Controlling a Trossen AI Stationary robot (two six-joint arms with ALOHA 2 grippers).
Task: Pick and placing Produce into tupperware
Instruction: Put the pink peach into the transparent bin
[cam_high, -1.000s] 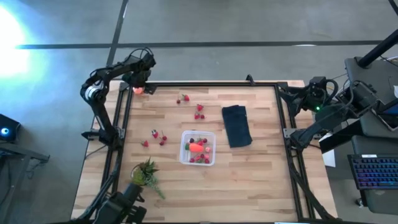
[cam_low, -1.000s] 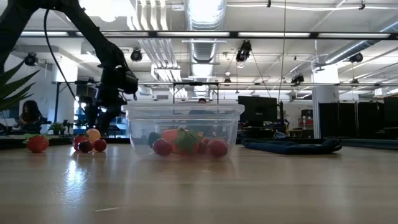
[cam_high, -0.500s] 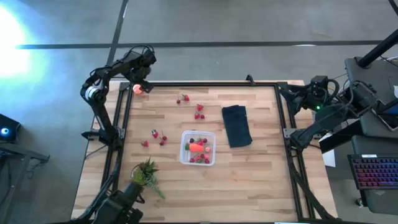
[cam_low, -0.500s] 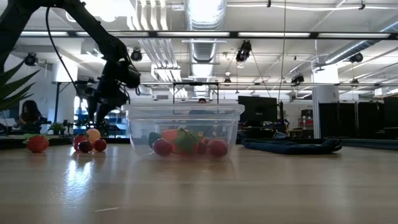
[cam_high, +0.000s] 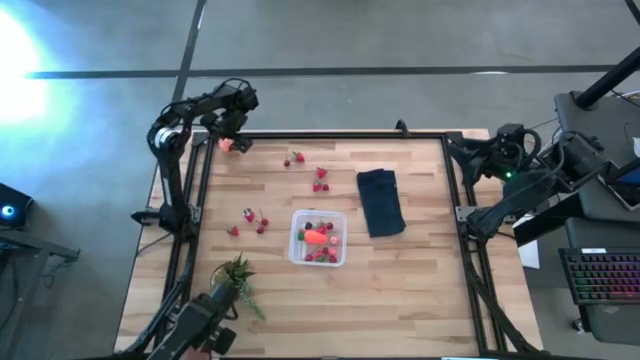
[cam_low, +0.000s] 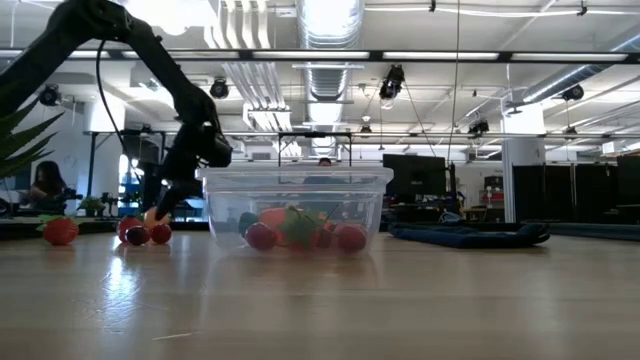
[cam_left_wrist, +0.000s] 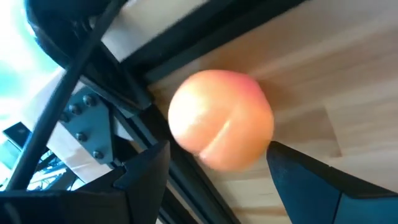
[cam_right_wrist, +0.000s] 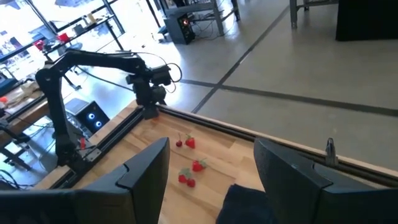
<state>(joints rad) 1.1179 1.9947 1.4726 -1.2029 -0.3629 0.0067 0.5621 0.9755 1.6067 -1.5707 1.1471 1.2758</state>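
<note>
The peach-orange ball rests on the wood at the table's far left corner, beside the black frame rail. My left gripper is open and reaches down over the ball, with one finger on each side of it. The clear tupperware sits mid-table and holds the elongated orange-red piece and several red berries. More berries lie loose on the table. My right gripper is open and waits by the far right corner.
A dark navy folded cloth lies right of the box. A green leafy bunch sits near the near left edge. Black frame rails border the table. A person sits in the room beyond.
My left gripper has come down toward the peach-orange ball at the far left corner and shifted slightly toward the table's right, while its arm swung in closer to the table. The ball has shifted slightly to the right.
</note>
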